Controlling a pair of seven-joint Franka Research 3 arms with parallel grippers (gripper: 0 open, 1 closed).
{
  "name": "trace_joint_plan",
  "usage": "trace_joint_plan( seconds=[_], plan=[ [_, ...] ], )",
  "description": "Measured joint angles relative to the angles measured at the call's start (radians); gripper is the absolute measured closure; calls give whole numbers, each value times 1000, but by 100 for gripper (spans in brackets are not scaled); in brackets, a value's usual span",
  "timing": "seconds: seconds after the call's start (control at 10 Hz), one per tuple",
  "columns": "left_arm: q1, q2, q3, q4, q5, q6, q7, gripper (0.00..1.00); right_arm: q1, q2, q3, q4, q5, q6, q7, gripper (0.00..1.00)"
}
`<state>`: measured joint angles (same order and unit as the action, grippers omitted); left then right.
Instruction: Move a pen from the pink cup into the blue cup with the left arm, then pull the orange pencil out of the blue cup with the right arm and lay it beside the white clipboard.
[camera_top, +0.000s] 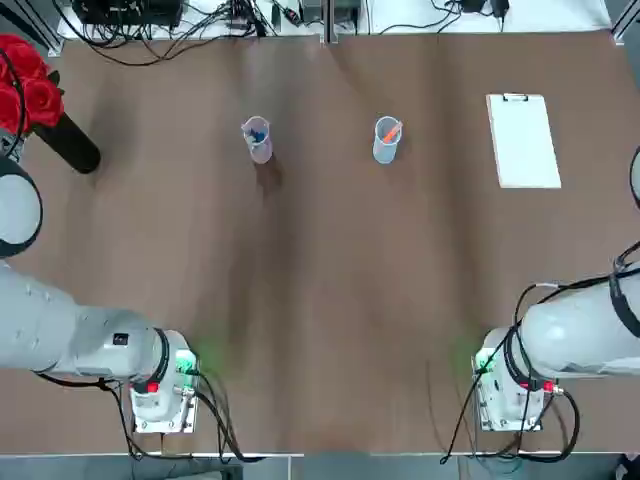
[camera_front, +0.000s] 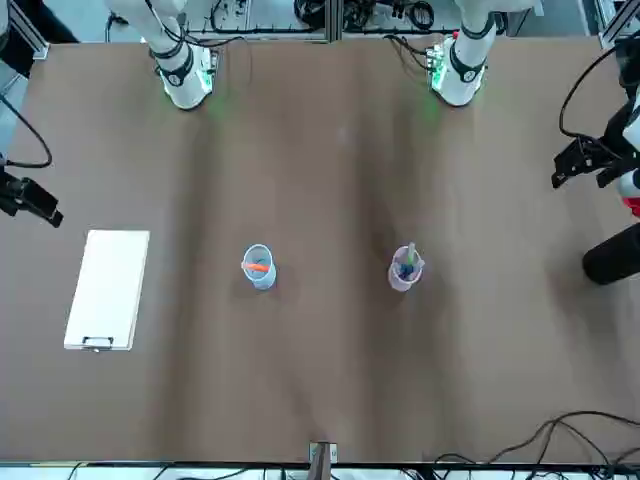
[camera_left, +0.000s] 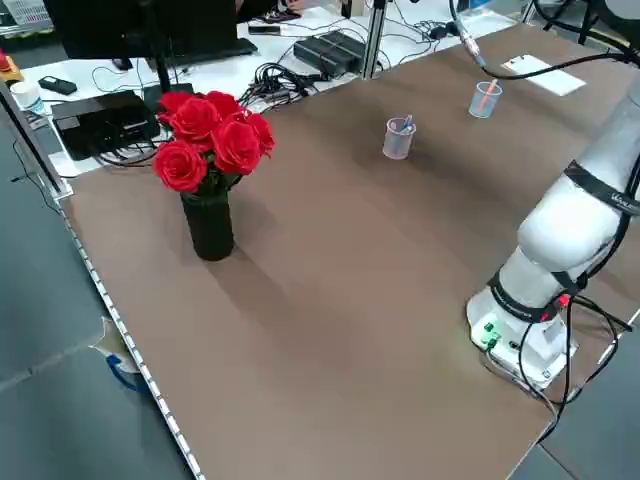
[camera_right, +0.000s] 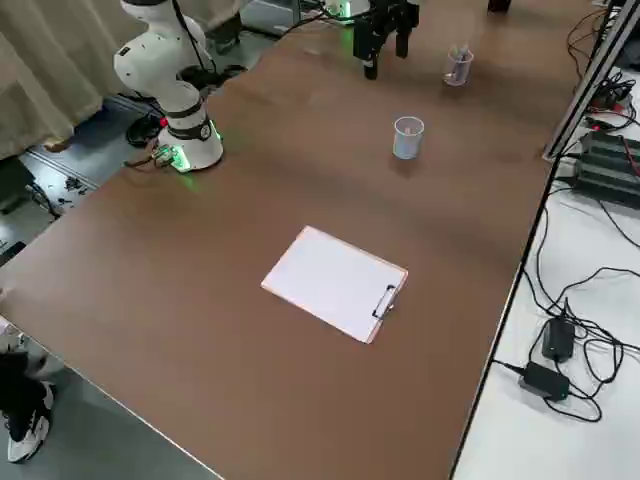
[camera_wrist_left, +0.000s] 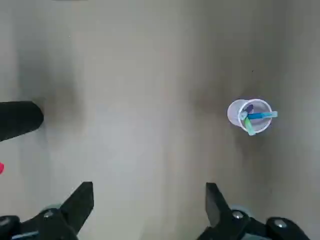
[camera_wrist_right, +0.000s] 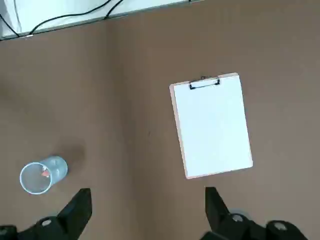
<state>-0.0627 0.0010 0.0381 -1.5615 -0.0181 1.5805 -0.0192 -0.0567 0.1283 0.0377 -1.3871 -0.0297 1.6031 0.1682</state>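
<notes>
The pink cup (camera_top: 257, 140) stands on the brown table, left of centre toward the far edge, with the blue pen (camera_wrist_left: 260, 115) and other pens leaning in it. To its right is the blue cup (camera_top: 387, 140), holding the orange pencil (camera_top: 391, 131). The white clipboard (camera_top: 522, 140) lies flat at the far right, clip toward the far edge. My left gripper (camera_wrist_left: 149, 200) hangs open high over the table's left side, well short of the pink cup (camera_wrist_left: 249, 115). My right gripper (camera_wrist_right: 147, 207) is open and empty, high above the right side, with the clipboard (camera_wrist_right: 212, 125) and blue cup (camera_wrist_right: 42, 175) below it.
A black vase of red roses (camera_top: 40, 110) stands at the far left of the table. Cables and power bricks (camera_top: 180, 15) lie beyond the far edge. Both arm bases (camera_top: 160, 395) sit at the near edge, with bare tabletop between them and the cups.
</notes>
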Motion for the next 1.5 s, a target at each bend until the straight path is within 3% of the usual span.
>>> trace_joint_plan(
  seconds=[0.6, 1.3, 1.5],
  plan=[
    [-1, 6, -13, 11, 0, 1, -25, 1, 0, 0, 0, 0, 0, 0, -15, 0],
    [-21, 182, -255, 57, 6, 50, -93, 0, 0, 0, 0, 0, 0, -1, -17, 0],
    [-27, 228, -322, 52, 65, 54, -99, 0, 0, 0, 0, 0, 0, -2, -17, 0]
  ],
)
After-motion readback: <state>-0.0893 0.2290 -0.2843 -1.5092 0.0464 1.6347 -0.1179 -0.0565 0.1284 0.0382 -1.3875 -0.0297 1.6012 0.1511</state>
